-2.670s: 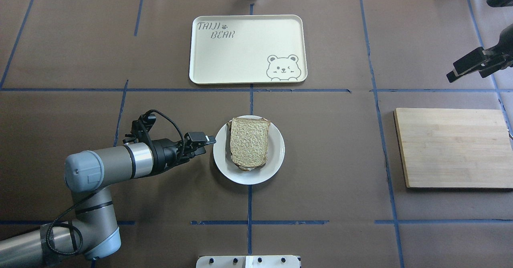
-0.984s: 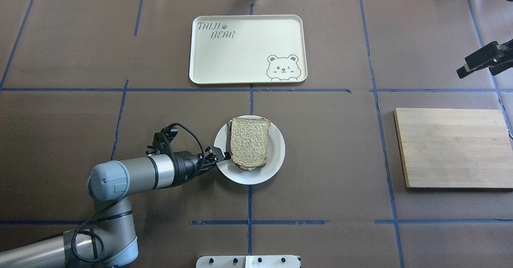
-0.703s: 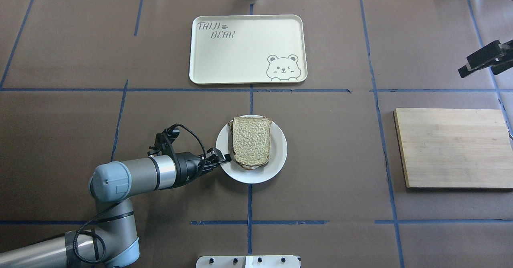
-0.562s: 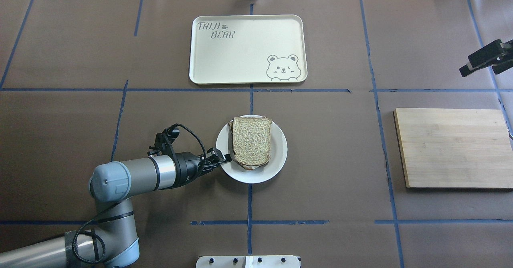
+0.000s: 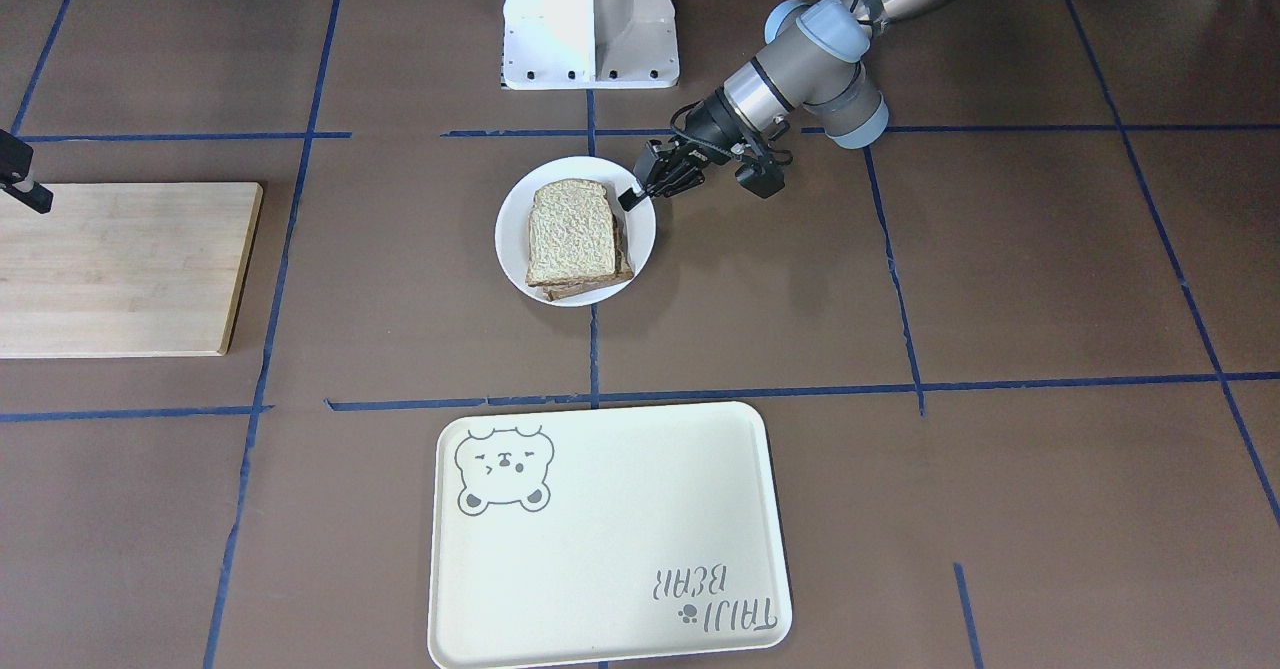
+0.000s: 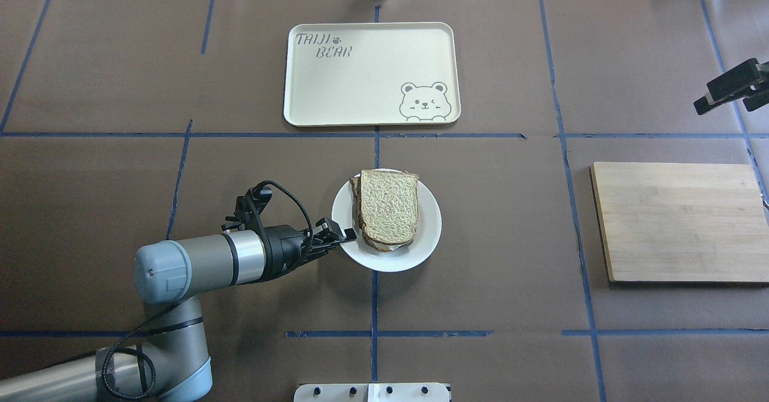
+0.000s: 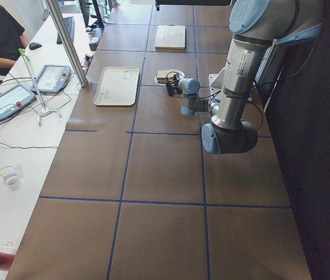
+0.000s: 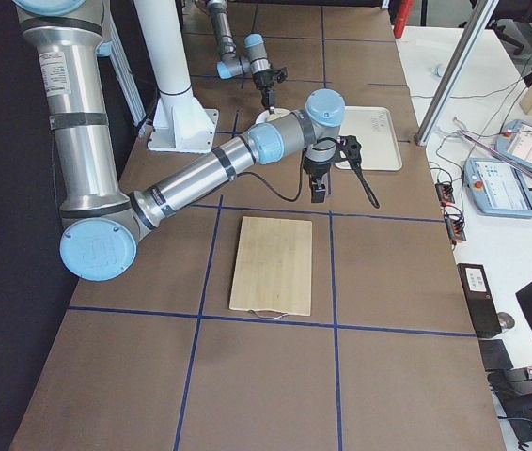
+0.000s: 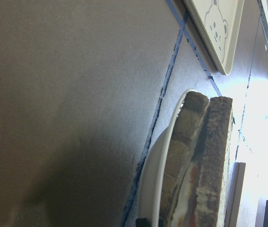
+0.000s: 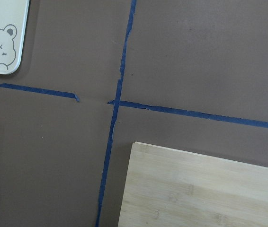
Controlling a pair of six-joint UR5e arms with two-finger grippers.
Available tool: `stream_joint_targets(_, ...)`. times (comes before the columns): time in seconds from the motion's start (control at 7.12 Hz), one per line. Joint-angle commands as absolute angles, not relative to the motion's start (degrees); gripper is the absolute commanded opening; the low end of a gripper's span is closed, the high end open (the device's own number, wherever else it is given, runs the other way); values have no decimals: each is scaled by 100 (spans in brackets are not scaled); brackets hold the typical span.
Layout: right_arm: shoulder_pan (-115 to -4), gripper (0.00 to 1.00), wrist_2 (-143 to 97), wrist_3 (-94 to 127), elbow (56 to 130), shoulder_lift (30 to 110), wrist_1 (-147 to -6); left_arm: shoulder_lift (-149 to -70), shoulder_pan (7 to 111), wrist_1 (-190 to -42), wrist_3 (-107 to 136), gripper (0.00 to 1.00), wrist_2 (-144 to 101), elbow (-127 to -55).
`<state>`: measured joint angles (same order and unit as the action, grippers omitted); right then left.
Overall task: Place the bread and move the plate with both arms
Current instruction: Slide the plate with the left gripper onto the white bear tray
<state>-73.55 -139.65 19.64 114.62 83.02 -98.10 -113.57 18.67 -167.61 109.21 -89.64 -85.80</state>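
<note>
The bread (image 6: 387, 213) lies on top of another slice on the white plate (image 6: 429, 234) at mid table; it also shows in the front view (image 5: 570, 232). The left wrist view shows the bread (image 9: 214, 161) edge-on, with reddish and white filling beneath it and the plate rim (image 9: 153, 175) beside it. My left gripper (image 6: 343, 234) is shut on the plate's left rim, low over the table, and shows in the front view (image 5: 635, 194) too. My right gripper (image 6: 736, 92) hovers open and empty at the far right edge, beyond the wooden board.
A cream tray with a bear drawing (image 6: 360, 77) lies behind the plate, across a blue tape line. A wooden cutting board (image 6: 679, 222) lies at the right. The robot's white pedestal (image 5: 590, 19) stands at the near edge. Blue tape lines grid the brown table.
My left gripper moved over to the plate's left rim and closed on it, sliding the plate with the bread a little right and away. The right gripper drifted right and back.
</note>
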Motion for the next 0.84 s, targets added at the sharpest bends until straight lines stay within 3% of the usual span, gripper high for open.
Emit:
stream_joint_targets(0.0,-7391,100,-13922,1995,11461,8402,-9809,-11460,1924,-16778,11604,0,-8756,-8604)
stream_joint_targets(0.42,-7786,100,-13860,2039,11435,8587,-9791,-11969,2598,-16281,12443,0,-8253,-8482)
stream_joint_targets(0.7,-7813,100,-13843,2092,11417,8613,-9791,-12653,3135,-15621,12663,0,-8262,-7721)
